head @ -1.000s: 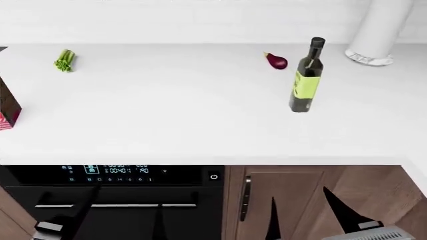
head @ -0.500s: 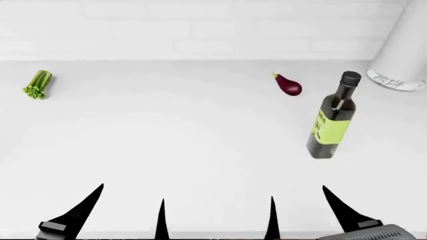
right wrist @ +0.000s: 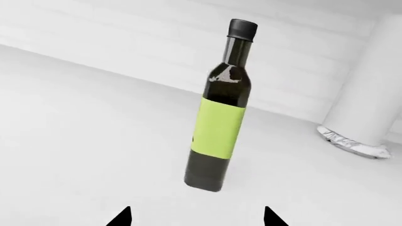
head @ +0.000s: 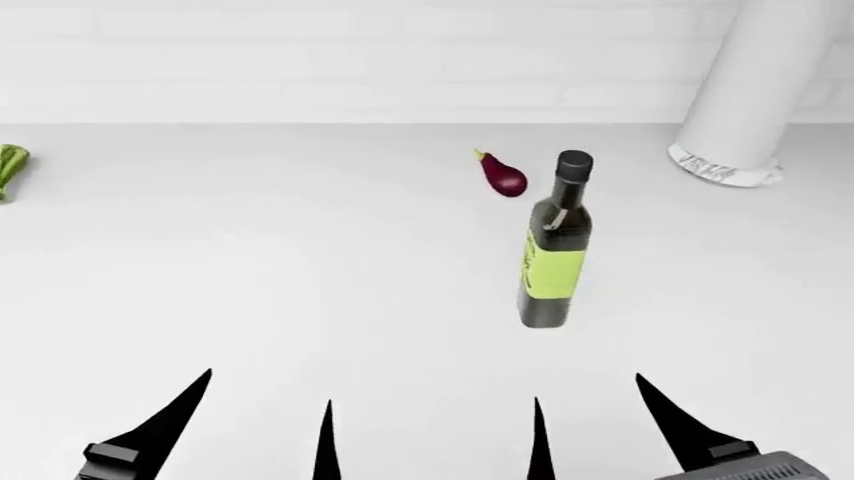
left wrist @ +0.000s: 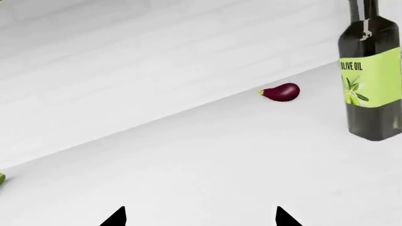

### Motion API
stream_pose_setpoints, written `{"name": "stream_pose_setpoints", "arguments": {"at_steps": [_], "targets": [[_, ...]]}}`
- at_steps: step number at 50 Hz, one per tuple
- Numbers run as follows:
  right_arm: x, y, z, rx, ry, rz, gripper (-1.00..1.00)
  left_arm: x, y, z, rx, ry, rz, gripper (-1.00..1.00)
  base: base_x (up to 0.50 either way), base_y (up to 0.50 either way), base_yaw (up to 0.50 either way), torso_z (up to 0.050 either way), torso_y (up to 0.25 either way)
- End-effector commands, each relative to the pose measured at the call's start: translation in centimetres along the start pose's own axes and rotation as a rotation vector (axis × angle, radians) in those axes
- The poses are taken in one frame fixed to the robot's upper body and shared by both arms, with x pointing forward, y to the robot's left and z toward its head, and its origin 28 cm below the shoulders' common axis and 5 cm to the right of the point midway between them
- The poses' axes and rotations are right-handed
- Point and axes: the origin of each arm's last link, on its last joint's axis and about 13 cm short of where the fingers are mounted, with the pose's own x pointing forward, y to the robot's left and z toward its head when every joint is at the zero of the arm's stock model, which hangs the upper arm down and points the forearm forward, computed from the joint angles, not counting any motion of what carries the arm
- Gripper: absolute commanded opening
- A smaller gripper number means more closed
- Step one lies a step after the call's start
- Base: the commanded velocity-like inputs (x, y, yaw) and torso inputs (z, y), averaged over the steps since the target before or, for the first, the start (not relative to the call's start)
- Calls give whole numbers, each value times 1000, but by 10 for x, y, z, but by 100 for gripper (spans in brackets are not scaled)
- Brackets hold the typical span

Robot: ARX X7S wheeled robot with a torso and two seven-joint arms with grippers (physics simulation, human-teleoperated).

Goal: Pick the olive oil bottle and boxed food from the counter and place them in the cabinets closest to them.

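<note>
Two hands sit low at the near edge of your head view, the left hand [head: 267, 425] and the right hand [head: 590, 425], both with fingers spread and holding nothing. Your olive oil bottle [head: 554, 248] stands upright on the white table [head: 267, 250], just ahead of the right hand and well clear of its fingertips (the right wrist view frames it squarely between them). A small purple eggplant [head: 503, 175] lies just behind the bottle, not touching it. A green celery bunch [head: 8, 168] rests far to the left edge. You cannot see the boxed food in any view.
</note>
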Motion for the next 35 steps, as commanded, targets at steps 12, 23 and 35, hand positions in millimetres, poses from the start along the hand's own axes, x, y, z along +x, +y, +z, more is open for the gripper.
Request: {"name": "stream_pose_setpoints", "arguments": {"at_steps": [12,23,35], "targets": [[-2,1,1,2,0,24,100,0,-1,0,3,3,-5,100,227,0,0,0,0],[-2,0,2,4,-3,22,100,0,-1,1,7,3,-7,100,500,0,0,0,0],[1,-1,2,10,3,-22,100,0,-2,-1,5,7,-8,100,0,0,0,0,1]]}}
